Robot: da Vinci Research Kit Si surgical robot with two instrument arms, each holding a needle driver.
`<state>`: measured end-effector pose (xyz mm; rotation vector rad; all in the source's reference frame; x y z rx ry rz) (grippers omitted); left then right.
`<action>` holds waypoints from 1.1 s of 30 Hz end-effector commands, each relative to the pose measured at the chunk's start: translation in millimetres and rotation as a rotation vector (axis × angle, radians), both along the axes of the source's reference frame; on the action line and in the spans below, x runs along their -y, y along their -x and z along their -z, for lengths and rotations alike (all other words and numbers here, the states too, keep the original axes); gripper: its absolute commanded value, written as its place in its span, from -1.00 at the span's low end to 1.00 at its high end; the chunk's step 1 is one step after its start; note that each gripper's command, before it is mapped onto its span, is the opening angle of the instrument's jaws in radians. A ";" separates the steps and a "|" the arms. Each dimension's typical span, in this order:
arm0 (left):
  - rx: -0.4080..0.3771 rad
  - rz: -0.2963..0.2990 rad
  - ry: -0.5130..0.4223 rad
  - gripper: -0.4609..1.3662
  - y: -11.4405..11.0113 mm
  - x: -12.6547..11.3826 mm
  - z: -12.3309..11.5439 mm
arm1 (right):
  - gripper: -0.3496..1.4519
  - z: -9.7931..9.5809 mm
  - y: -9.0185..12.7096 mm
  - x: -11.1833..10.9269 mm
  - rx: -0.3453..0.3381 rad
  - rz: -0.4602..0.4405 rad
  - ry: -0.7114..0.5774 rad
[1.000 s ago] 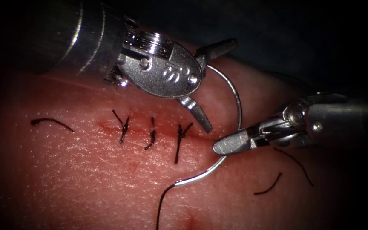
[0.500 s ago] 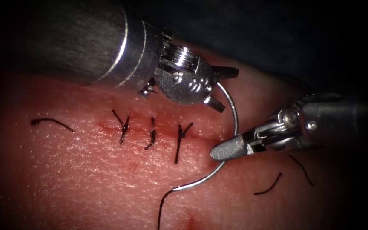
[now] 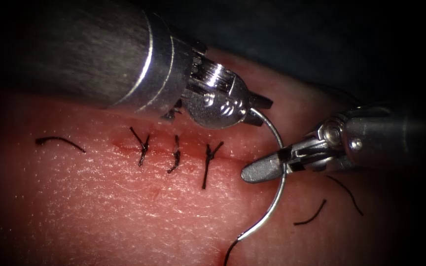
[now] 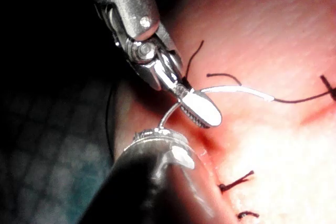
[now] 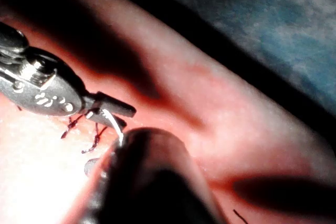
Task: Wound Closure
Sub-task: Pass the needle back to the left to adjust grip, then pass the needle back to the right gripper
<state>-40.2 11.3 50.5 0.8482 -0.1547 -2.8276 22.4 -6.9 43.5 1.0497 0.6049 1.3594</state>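
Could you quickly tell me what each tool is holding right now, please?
Left tool: shut on the needle near its tip.
Right tool: shut on the needle at mid-curve; needle out of the tissue, thread trailing.

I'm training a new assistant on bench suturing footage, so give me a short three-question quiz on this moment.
1. True or false: the right tool holds nothing.
2. How many tied stitches cross the cut in the tissue? A two, B three, C five.
3. Fill in: the needle's pointed end lies by the ___ tool.

Key
1. False: its jaws are shut on the needle at about mid-curve, right of the stitches.
2. B.
3. Left: the left tool is at that end, and the thread trails from the other.
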 end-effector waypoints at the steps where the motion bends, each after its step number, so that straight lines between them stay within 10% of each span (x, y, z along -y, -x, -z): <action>1: -0.003 -0.014 -0.006 -0.88 -0.1 0.0 0.1 | 0.12 0.1 0.1 0.1 -0.003 0.003 0.011; 20: -0.019 0.058 0.014 -0.88 -2.8 -1.1 -1.9 | 0.65 1.9 5.4 -2.7 -0.063 -0.159 0.392; 33: -0.110 0.463 0.045 -0.88 -3.0 -3.0 -3.2 | 0.63 5.1 5.1 -3.6 -0.132 -0.065 0.692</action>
